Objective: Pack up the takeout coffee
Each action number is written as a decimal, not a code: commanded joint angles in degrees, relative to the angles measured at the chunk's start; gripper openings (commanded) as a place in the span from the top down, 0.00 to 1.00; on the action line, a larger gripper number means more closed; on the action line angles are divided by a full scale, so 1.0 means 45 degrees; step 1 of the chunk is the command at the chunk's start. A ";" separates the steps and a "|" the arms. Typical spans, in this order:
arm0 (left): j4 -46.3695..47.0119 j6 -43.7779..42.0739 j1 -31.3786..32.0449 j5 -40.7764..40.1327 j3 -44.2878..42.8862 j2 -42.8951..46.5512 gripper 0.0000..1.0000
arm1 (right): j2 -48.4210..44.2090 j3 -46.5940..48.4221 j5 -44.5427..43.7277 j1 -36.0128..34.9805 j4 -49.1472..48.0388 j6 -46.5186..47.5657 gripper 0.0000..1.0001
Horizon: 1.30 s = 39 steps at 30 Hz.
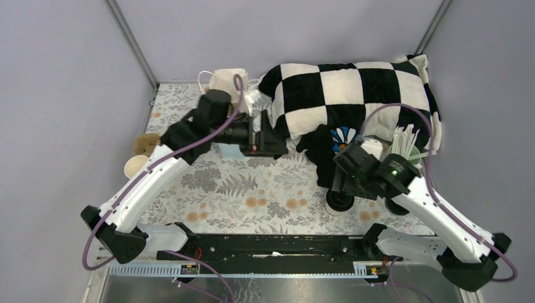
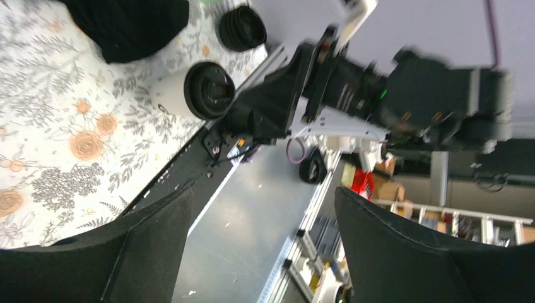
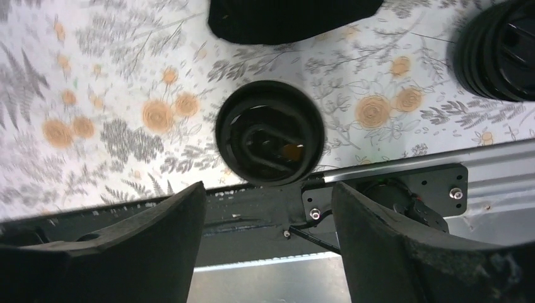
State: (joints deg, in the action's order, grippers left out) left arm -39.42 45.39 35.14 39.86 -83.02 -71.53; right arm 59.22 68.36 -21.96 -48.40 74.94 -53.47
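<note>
Top view: you see both arms reaching out over the flowered tablecloth (image 1: 271,189). The left gripper (image 1: 257,137) is up by the checkered blanket (image 1: 353,88), and the right gripper (image 1: 339,175) hangs over the coffee cup (image 1: 339,201).
Right gripper: your right wrist view shows the two fingers (image 3: 158,240) spread wide with nothing between them, so it is open and empty.
Coffee cup: it stands upright on the tablecloth with its black lid (image 3: 270,140) on. It sits straight beyond the right gripper's fingertips, centred in the gap and untouched, just beside the black rail (image 3: 385,189) at the near edge.
Stack of lids (image 3: 498,50): it lies out past the right gripper's right-hand finger, apart from the cup.
Left gripper: your left wrist view shows its fingers (image 2: 145,252) wide apart and holding nothing. The cup is well beyond its fingertips, under the right arm.
Cup of straws (image 1: 404,148): it stands just beside the right arm's wrist, against the blanket.
Stack of cream cups (image 1: 134,165): it sits back along the left arm, well behind that gripper.
</note>
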 commanded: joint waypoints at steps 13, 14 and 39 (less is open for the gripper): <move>0.3851 0.1733 0.4499 -0.0787 0.0817 -0.4147 0.46 | -0.1164 -0.1638 0.3740 0.8041 -0.0953 0.4947 0.45; 0.3864 0.1719 0.4566 -0.0641 0.0682 -0.4499 0.47 | -0.1268 -0.1619 0.3741 0.8041 -0.0825 0.4973 0.47; 0.4502 0.2213 0.4819 -0.0959 0.0487 -0.7878 0.69 | -0.1468 -0.3589 0.4957 0.8041 -0.2131 0.5214 0.69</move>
State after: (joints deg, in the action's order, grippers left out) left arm -20.45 55.96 56.47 35.97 -78.65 -105.36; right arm 52.71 52.31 1.08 -12.40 66.92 -30.92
